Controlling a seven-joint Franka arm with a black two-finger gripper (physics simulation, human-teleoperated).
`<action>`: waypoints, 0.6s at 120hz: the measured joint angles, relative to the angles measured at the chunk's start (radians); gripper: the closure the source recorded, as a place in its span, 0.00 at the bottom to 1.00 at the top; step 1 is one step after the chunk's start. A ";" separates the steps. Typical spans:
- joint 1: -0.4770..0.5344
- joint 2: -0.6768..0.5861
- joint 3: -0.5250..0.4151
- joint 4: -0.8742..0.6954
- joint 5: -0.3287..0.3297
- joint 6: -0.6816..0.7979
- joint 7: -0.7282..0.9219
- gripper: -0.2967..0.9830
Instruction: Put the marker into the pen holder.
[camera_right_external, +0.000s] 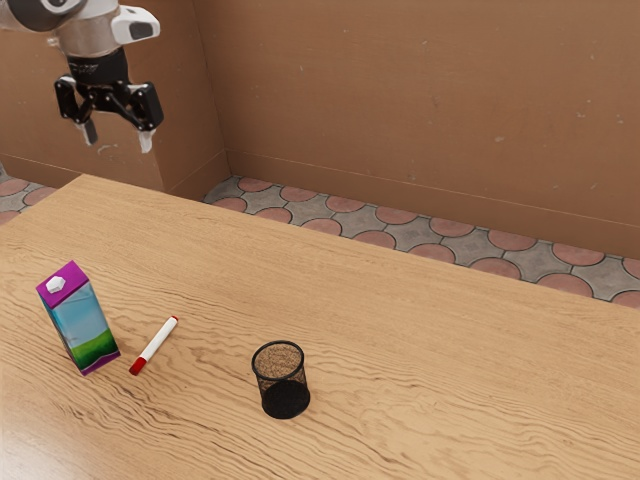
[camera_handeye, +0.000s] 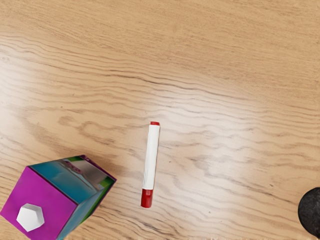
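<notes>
In the exterior view, the marker (camera_right_external: 154, 346) was seen on the table (camera_right_external: 420, 350), flanked by the carton (camera_right_external: 82, 320) toward ten o'clock and the pen holder (camera_right_external: 286, 400) toward four; the gripper (camera_right_external: 118, 138) was held high, spread.

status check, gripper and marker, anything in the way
Gripper open, empty, above table. Marker lying between carton and pen holder. Carton close beside it.

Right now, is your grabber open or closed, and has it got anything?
Gripper: open, fingers apart, holding nothing, up above the table.
</notes>
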 joint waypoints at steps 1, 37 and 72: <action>-0.002 0.000 -0.002 0.000 -0.001 0.000 -0.002 0.23; -0.103 0.015 0.052 -0.206 -0.007 0.055 -0.056 0.23; 0.010 0.173 0.059 -0.374 -0.009 0.190 -0.055 0.23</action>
